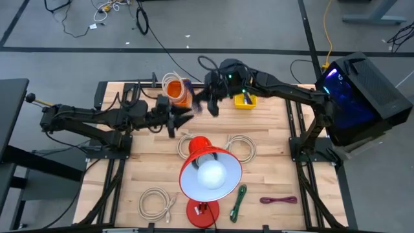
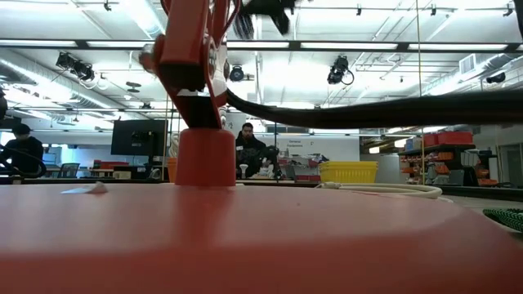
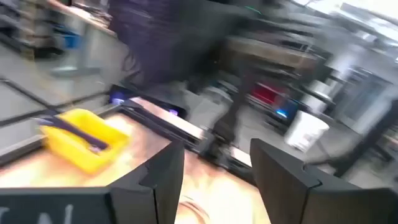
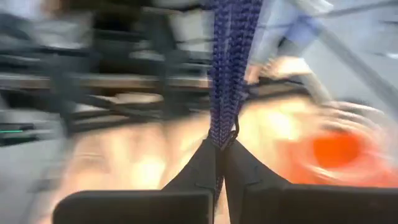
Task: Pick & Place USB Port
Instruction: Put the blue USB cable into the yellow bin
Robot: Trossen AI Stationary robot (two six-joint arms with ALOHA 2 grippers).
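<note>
My right hand (image 4: 222, 163) is pinched tight on a blue-purple braided USB cable (image 4: 229, 68), whose long axis runs straight out from the fingertips, away from the hand, with an orange container (image 4: 339, 149) off to one side of it on the pale wooden surface (image 1: 272, 168). My left hand (image 3: 214, 171) stands wide with nothing between its fingers, one yellow plastic bin (image 3: 84, 143) ahead of it near the surface's far edge. Near me I count three coiled white cables, one green cable (image 1: 238, 200), one maroon cable (image 1: 278, 200) and one red desk lamp (image 1: 208, 173).
</note>
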